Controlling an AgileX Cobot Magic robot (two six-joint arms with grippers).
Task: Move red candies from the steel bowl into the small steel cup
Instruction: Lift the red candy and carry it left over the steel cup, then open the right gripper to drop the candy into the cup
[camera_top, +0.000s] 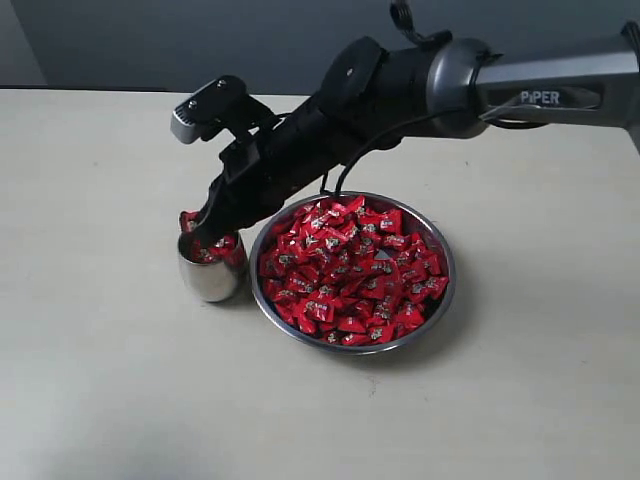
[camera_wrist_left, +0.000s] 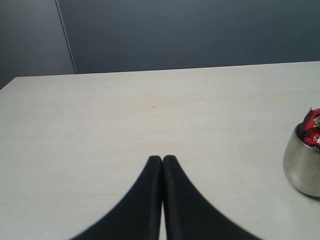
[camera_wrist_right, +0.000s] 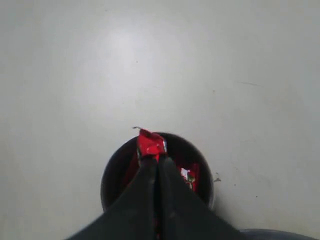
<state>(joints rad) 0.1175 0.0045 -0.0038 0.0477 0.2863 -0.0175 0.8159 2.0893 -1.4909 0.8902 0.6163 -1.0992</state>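
The right gripper is clamped on one red candy, tips poised at the mouth of the small cup so it should drop among those inside. The bowl just beside it is heaped with candies. The left gripper, tips together and empty, hangs over the table, out of the way

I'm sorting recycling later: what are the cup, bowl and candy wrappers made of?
The cup looks like polished steel, given its mirror-like reflections. The bowl looks the same, with a thin bright rim. The candies have glossy red wrappers, either foil or plastic film; the glints don't show which.
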